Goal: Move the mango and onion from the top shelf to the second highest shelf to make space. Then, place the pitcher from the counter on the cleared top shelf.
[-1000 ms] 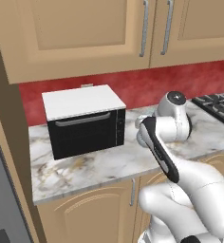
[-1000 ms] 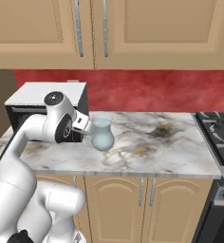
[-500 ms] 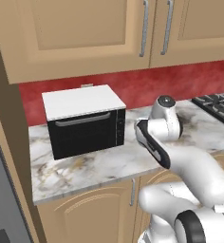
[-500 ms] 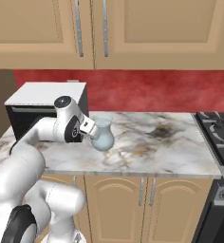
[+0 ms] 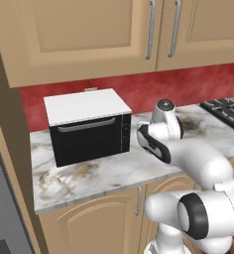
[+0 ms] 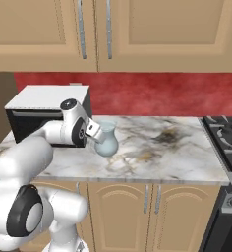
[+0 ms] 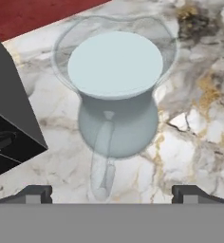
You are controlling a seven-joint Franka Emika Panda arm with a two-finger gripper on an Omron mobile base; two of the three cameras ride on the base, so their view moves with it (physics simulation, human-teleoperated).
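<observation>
Gripper (image 7: 112,194) stands at full spread with nothing between its fingers; the two dark tips sit wide apart at the near edge of the hand view, one to each side of the pitcher (image 7: 115,90). Judgement: the wide stance suits the round belly, and the hand is lined up for a grasp not yet made.

Pitcher stands upright on the counter (image 6: 152,160), just beyond the gripper. In the hand view its handle faces the hand and falls between the fingertips, so a closing grip may meet the handle before the belly. The glass is smooth and curved; slipping is a fair risk if the fingers close high on the narrow neck.

Microwave (image 5: 89,128) sits on the counter to the left of the pitcher, near it; its dark corner shows at the left of the hand view. Judgement: this is the closest obstruction, and the left finger has the lesser room on that side.

Right of the pitcher the marble lies open as far as the stove (image 6: 226,140) at the far right end. Farther back, the red wall (image 6: 152,93) runs behind the counter, with tan upper cabinets (image 6: 137,29) above. Judgement: the cabinets overhang the counter, so a straight lift has limited headroom.
</observation>
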